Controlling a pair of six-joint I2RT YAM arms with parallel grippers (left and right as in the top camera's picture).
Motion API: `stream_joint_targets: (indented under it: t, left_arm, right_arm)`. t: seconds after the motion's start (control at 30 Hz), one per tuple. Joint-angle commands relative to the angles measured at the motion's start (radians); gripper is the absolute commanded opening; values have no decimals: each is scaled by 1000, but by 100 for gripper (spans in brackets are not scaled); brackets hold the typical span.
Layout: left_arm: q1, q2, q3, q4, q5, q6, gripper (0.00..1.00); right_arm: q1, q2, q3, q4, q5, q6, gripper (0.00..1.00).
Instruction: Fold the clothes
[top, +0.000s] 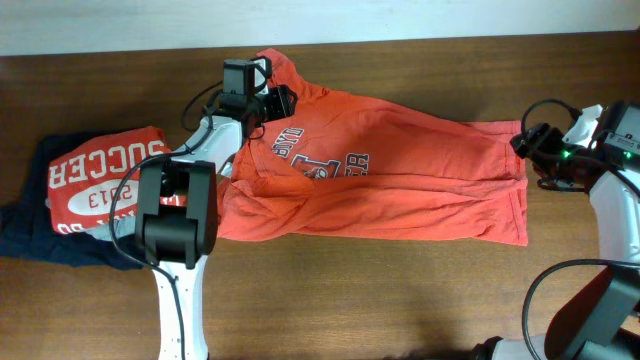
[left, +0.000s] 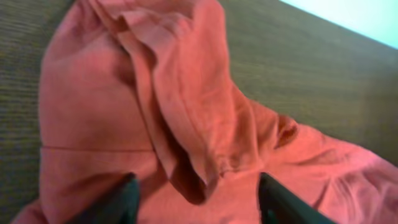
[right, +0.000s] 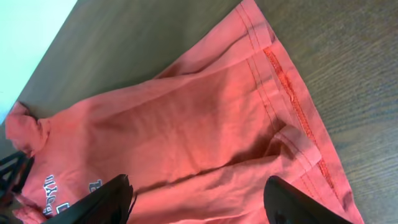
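Jaws spread on my left gripper (left: 196, 185) — over bunched fabric of the orange-red T-shirt (top: 420, 160), upper centre; right gripper (right: 198, 185) likewise spread near the hem, possibly clear of it.

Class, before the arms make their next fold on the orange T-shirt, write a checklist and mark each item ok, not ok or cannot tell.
1. Left gripper open, astride the bunched end of the T-shirt: ok.
2. Right gripper open at the hem: ok.
3. T-shirt lying flat: not ok; it is wrinkled and its lower edge is doubled over.
4. Front side known: ok; the lettering faces up.
5. Gap between T-shirt and the pile of other clothes: cannot tell; the left arm hides it.
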Motion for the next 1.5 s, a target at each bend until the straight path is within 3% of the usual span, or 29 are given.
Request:
stream_joint_targets:
  t: [0.0,0.23,0.43,0.7,1.0,1.2,1.47]
  left_arm:
    - [1,53,2,26,-27,-53,52]
    - [-36,72,2,96,-29,-56,35]
    - [-35,71,43,37,-16,-55,10]
    - [-18,34,146,-104,30,-47,1]
    - [-18,-145,178,-382,98,-11,1]
    - [-18,-271,178,-603,95,74,1]
    - [-20,-288,178,-712,50,133,1]
  right_arm:
    - [5,-5,9,-11,24,-7,73]
    - [5,-5,9,-35,24,-7,72]
    - [5,-5,9,-41,24,-7,72]
    - [5,-4,9,-41,66,-7,72]
    - [5,113,9,23,79,-6,73]
    - [5,259,9,171,-1,-6,73]
    - [10,358,9,295,18,44,72]
